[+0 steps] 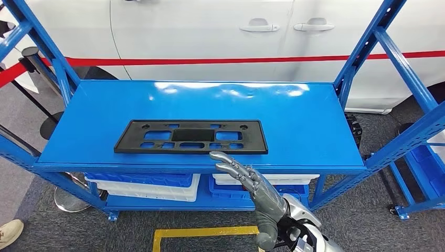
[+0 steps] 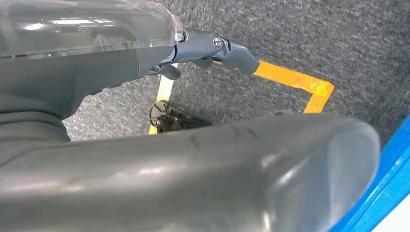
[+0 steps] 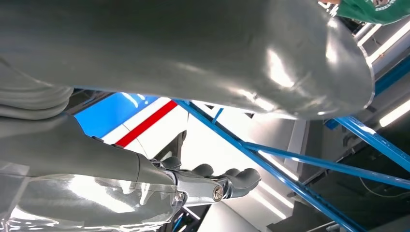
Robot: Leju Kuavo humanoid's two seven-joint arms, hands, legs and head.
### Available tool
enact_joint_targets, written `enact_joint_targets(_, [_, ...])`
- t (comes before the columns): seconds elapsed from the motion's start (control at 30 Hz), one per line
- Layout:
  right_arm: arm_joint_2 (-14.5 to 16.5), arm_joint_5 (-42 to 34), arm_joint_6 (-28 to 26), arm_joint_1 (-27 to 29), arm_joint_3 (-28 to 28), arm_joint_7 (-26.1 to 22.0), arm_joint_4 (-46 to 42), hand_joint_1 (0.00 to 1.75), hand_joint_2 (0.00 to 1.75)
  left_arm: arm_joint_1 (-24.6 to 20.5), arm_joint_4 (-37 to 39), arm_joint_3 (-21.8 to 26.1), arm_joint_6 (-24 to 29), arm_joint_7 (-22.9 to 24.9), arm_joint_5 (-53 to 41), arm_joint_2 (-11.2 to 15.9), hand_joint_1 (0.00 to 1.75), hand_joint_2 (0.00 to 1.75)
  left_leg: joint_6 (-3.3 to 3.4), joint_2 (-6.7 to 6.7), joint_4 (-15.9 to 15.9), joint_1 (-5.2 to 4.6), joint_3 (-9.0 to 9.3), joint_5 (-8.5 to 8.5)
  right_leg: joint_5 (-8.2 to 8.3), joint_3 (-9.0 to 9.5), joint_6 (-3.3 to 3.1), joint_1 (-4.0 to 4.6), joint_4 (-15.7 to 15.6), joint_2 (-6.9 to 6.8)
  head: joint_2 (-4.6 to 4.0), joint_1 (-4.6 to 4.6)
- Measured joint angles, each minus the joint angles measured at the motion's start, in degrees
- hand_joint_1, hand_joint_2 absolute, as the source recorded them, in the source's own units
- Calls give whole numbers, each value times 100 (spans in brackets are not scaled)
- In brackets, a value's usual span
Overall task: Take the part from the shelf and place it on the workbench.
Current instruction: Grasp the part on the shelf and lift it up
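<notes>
Part: a flat black plastic frame [image 1: 191,137] with cut-out windows is seen lying flat on the top board of the blue shelf [image 1: 294,113], just beyond the fingertips of the right hand, its near long edge running close along the shelf's front lip
Right hand: the right hand [image 1: 252,184] is raised in front of the shelf's front edge, palm low, nothing held
Right fingers: the fingers [image 1: 226,160] are stretched forward and slightly apart, their tips over the shelf's front lip and just short of the part's near edge; whether they touch the shelf board cannot be told
Left hand: the left hand [image 2: 208,50] is seen hanging over grey carpet [image 2: 309,34] and a yellow floor marking [image 2: 295,79]; its fingers are stretched open and nothing is held in them
Around the shelf: blue and white bins [image 1: 157,186] are stacked below the fingers on the lower level; a white car [image 1: 220,31] behind a red barrier tape stands beyond the part
Progress: judged as early; the part is not yet gripped or lifted, so nothing of the task is done
Left to do: the part is to be gripped at its near edge, lifted off the shelf, carried away and set on the tabletop of the workbench
</notes>
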Motion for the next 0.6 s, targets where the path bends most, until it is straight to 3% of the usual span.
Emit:
enact_joint_targets(0.07, [33,13,74,8,-2,1,48,0,0,2,2,1,-13,4,1,-15,0,0,-52,-4,1,-8,93,-88,365,264,-35,11,-673,-13,1,1])
enact_joint_targets(0.1, [57,27,120,13,-3,1,75,0,0,0,3,2,-18,7,1,-21,0,0,-84,-6,-4,-14,114,-121,421,358,-58,25,-891,-19,1,0])
enact_joint_targets(0.17, [120,63,228,27,-4,1,145,0,0,-10,4,10,-21,16,-1,-25,0,0,-153,-2,-26,-24,132,-164,367,424,-106,52,-1038,-11,1,-3])
enact_joint_targets(0.27, [242,99,436,34,-3,-1,275,0,0,-17,4,37,-17,33,-13,-27,0,0,-240,13,80,-14,147,-272,319,515,-201,22,-1113,5,1,-9])
enact_joint_targets(0.33, [331,113,521,31,-1,-1,376,0,0,-12,4,53,-12,40,-18,-32,0,0,-274,14,641,-2,-122,-506,273,605,-267,17,-1151,-9,1,-10])
enact_joint_targets(0.4, [391,116,569,34,4,0,474,0,0,8,4,73,-10,47,-22,-37,0,0,-295,14,1391,6,-597,-720,208,672,-303,31,-1153,-18,1,-11])
enact_joint_targets(0.43, [409,107,603,36,8,0,517,0,0,23,4,81,-9,51,-24,-37,0,0,-302,14,1581,9,-763,-701,173,710,-307,37,-1152,-13,1,-11])
enact_joint_targets(0.47, [427,84,660,36,14,0,558,0,0,36,4,87,-9,54,-26,-38,0,0,-304,14,1564,11,-835,-562,131,762,-306,41,-1150,-6,1,-11])
enact_joint_targets(0.53, [475,58,765,24,44,0,645,0,0,52,4,99,-8,39,-31,-37,0,0,-280,21,938,8,-681,-40,33,889,-286,42,-1144,5,1,-11])
enact_joint_targets(0.6, [531,122,768,-15,118,0,769,0,0,61,8,126,-9,-7,-42,-36,0,0,-213,85,296,-42,-445,261,-69,988,-238,56,-1132,-4,1,-17])
